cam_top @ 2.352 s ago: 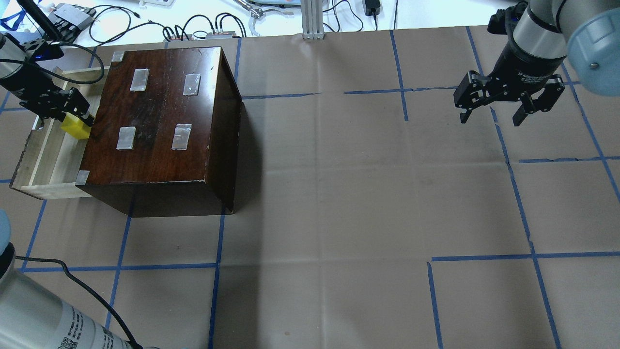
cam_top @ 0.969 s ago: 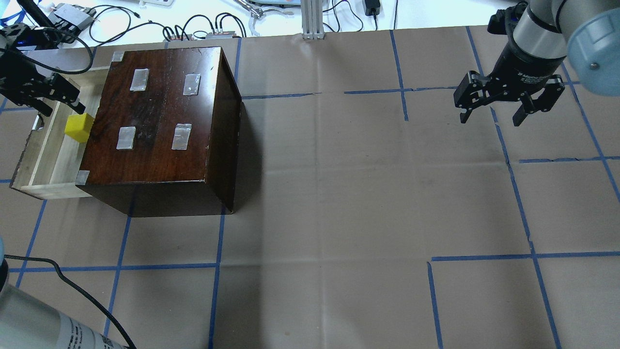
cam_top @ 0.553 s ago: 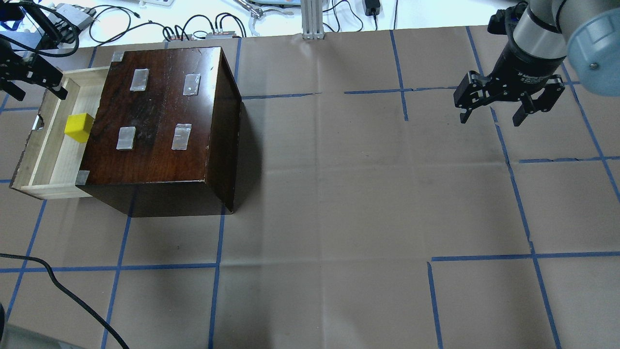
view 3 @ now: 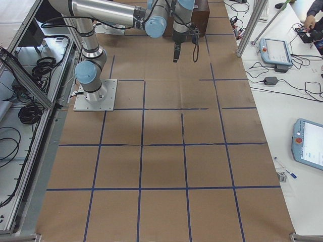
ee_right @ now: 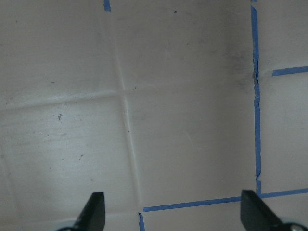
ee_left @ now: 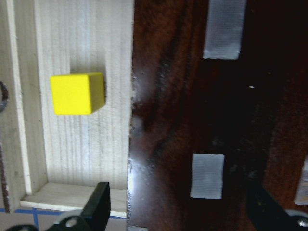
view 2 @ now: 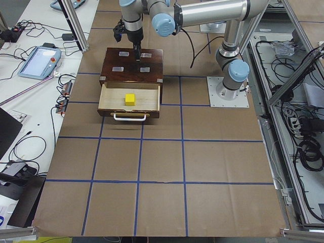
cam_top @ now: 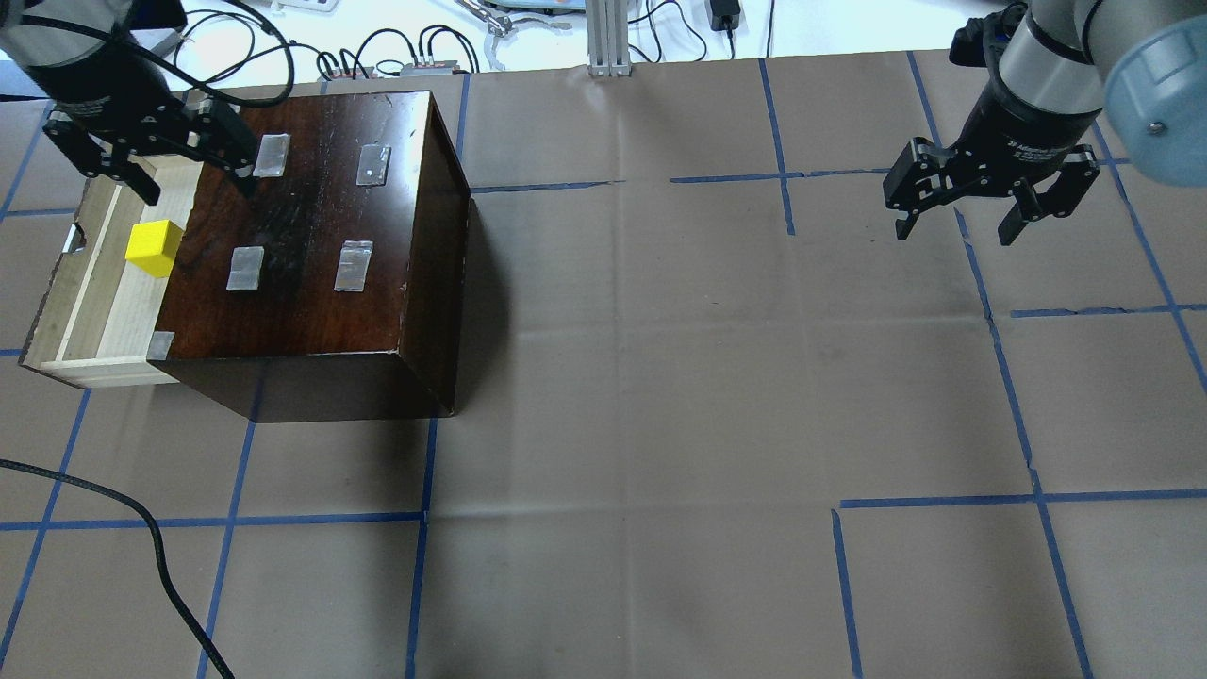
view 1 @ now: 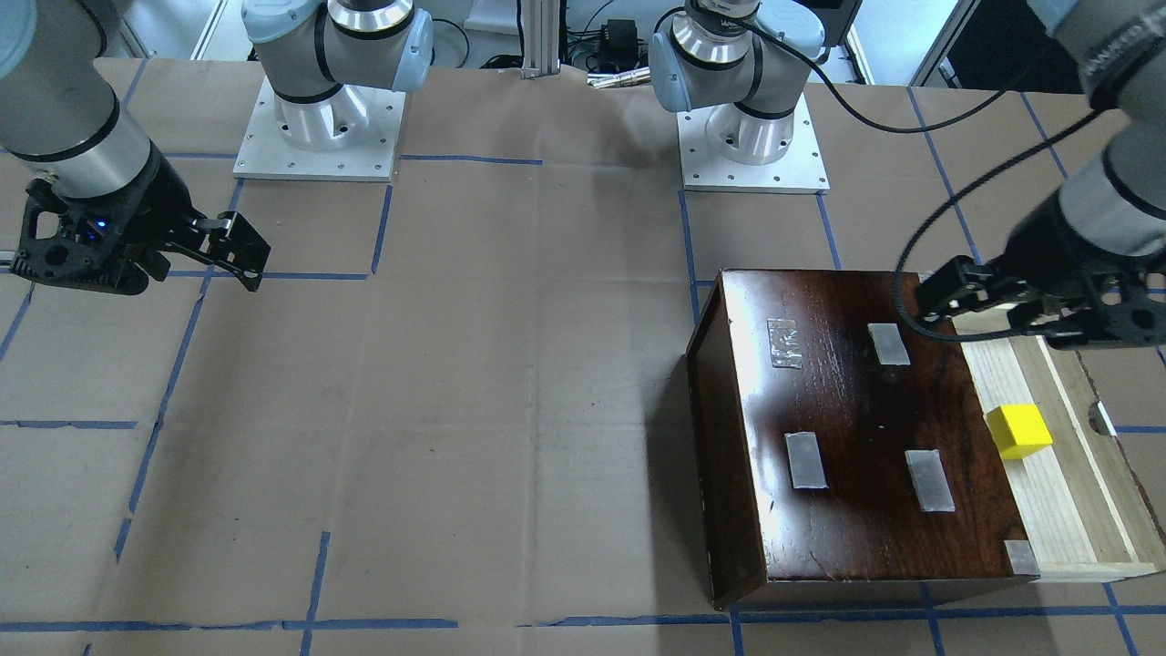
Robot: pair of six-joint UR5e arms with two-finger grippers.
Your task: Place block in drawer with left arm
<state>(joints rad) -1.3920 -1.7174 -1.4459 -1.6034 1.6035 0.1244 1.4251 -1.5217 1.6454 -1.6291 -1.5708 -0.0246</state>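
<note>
Now you can see the left gripper (cam_top: 196,189) has let go of the block (cam_top: 154,248), risen with jaws spread wide and swung over the box (cam_top: 311,236), leaving the block resting in the open drawer (cam_top: 104,321), so the placing looks done.

Yellow cube (cam_top: 154,248) released into the pale wooden drawer (cam_top: 58,316)
Black left gripper (cam_top: 196,185) has opened and shifted over the dark wooden box's (cam_top: 321,283) edge.
</note>
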